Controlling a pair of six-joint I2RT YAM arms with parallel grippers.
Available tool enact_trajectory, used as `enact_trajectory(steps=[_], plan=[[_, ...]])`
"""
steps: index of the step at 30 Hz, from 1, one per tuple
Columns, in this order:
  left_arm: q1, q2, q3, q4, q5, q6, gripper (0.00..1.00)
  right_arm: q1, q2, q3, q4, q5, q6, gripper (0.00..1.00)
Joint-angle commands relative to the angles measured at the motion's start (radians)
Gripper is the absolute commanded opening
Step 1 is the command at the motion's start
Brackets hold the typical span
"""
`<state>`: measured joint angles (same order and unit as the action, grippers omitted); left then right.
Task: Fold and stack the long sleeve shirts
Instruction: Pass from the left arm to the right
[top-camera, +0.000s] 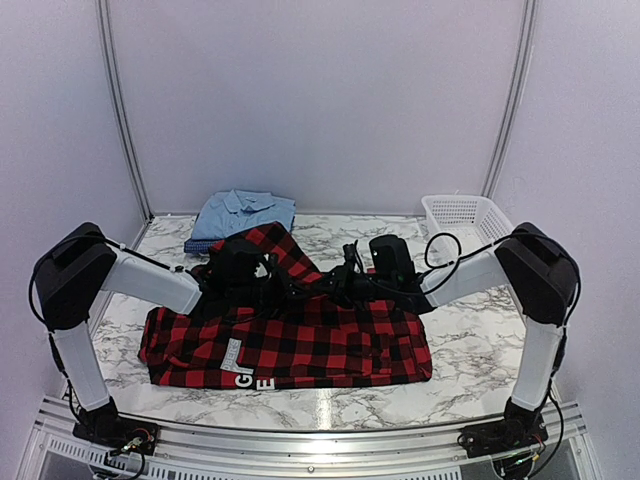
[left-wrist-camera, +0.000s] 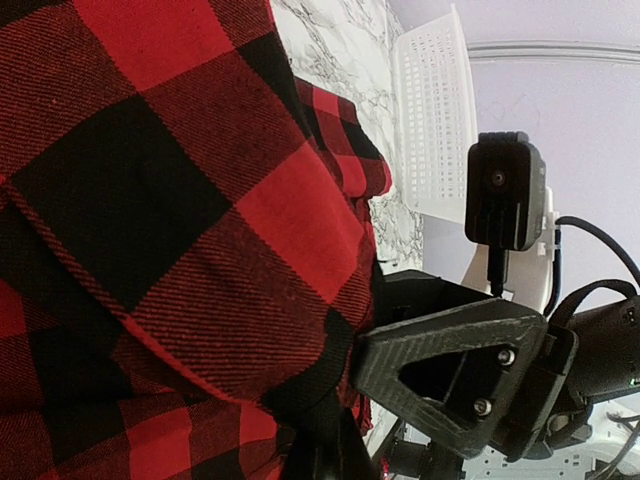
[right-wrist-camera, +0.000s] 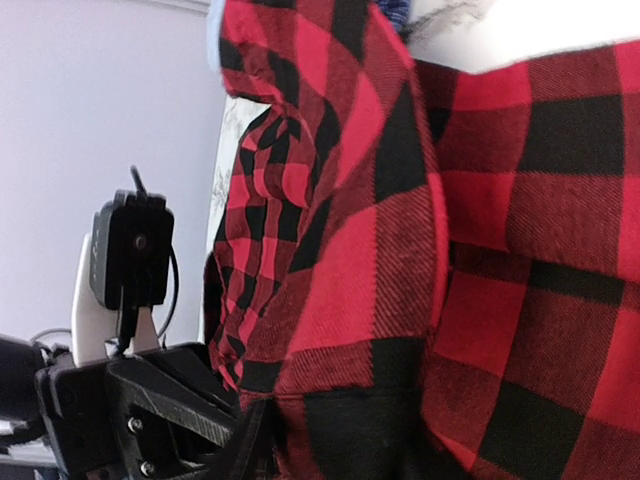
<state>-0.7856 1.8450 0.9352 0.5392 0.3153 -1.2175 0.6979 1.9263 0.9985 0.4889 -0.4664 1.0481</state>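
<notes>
From above, the plaid shirt lies on the surface, one part raised between left pincer and right pincer (blue shirts behind). Left wrist: pincer pinching plaid. Right wrist: cloth hides its pincer; I cannot tell.

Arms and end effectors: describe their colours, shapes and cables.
The left arm and right arm have white tubular links, bulky black joint housings and thin black cables. The left end effector and right end effector are black, with ribbed triangular plates, screws and a boxy black camera each.
</notes>
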Motion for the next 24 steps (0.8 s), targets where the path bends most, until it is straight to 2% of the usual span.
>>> enact_trajectory(steps=[1, 3, 5, 7, 12, 17, 20, 24], plan=[[-0.009, 0.008, 0.008, 0.039, 0.038, 0.029, 0.01, -0.006, 0.009, 0.037, 0.007, -0.015, -0.006, 0.2], [-0.009, -0.002, -0.002, 0.039, 0.038, 0.039, 0.14, -0.006, 0.001, 0.048, -0.038, -0.011, -0.029, 0.0], [-0.009, -0.029, -0.017, 0.039, 0.032, 0.071, 0.31, -0.009, -0.02, 0.054, -0.105, 0.009, -0.072, 0.0], [-0.003, -0.074, -0.044, 0.028, 0.012, 0.092, 0.43, -0.014, -0.055, 0.054, -0.182, 0.04, -0.129, 0.0], [0.055, -0.208, -0.127, -0.059, -0.049, 0.134, 0.49, -0.028, -0.176, 0.058, -0.419, 0.124, -0.307, 0.0], [0.174, -0.31, -0.221, -0.132, -0.102, 0.14, 0.54, -0.028, -0.298, 0.051, -0.606, 0.167, -0.444, 0.0], [0.232, -0.316, -0.232, -0.162, -0.12, 0.133, 0.57, -0.029, -0.366, 0.062, -0.667, 0.157, -0.488, 0.0], [0.288, -0.251, -0.219, -0.164, -0.13, 0.059, 0.64, -0.029, -0.428, 0.114, -0.718, 0.144, -0.506, 0.0]])
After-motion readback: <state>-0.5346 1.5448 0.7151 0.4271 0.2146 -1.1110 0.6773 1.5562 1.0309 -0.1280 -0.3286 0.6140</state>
